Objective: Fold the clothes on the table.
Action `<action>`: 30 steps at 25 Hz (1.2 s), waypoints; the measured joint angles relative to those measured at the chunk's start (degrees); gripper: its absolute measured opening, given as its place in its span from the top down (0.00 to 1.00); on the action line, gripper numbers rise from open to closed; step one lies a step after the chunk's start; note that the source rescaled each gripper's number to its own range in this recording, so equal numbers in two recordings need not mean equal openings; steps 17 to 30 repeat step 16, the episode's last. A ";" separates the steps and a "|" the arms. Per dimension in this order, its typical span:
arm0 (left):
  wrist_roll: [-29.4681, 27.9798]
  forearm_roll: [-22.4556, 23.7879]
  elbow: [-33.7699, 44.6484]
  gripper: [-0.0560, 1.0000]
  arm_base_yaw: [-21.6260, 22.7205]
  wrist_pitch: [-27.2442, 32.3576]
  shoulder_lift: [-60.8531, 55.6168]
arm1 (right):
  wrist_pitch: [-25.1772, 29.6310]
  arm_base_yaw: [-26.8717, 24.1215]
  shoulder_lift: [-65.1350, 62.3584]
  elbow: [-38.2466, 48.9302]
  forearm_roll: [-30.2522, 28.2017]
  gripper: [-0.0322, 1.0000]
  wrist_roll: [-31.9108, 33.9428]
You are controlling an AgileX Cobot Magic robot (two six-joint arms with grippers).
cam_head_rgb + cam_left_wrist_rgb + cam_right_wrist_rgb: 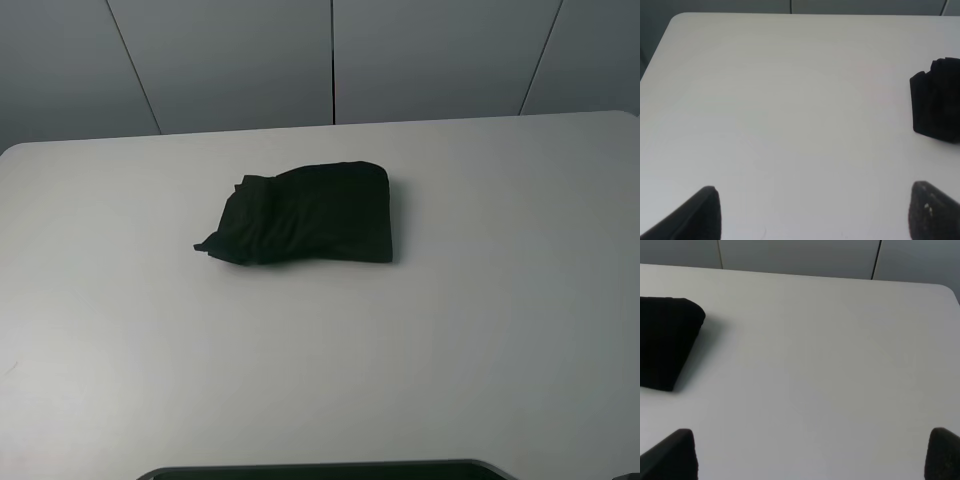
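A black garment (pixel 305 215) lies folded into a compact bundle at the middle of the white table (pixel 480 330), with a ragged corner at its left end. Its left end shows in the left wrist view (pixel 938 100) and its right end in the right wrist view (pixel 665 342). My left gripper (pixel 815 212) is open and empty, above bare table well short of the garment. My right gripper (pixel 812 455) is open and empty, above bare table apart from the garment. Neither gripper shows in the exterior high view.
The table's far edge meets a grey panelled wall (pixel 330 60). A dark edge of the robot's base (pixel 320 470) shows at the near table edge.
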 joint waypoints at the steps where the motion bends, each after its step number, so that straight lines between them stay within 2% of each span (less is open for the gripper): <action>1: 0.00 0.00 0.00 0.00 0.00 0.00 0.00 | 0.00 0.00 0.00 0.00 0.00 0.02 0.00; 30: 0.00 0.00 0.00 0.00 0.00 0.00 0.00 | 0.00 0.00 0.00 0.00 0.00 0.02 0.14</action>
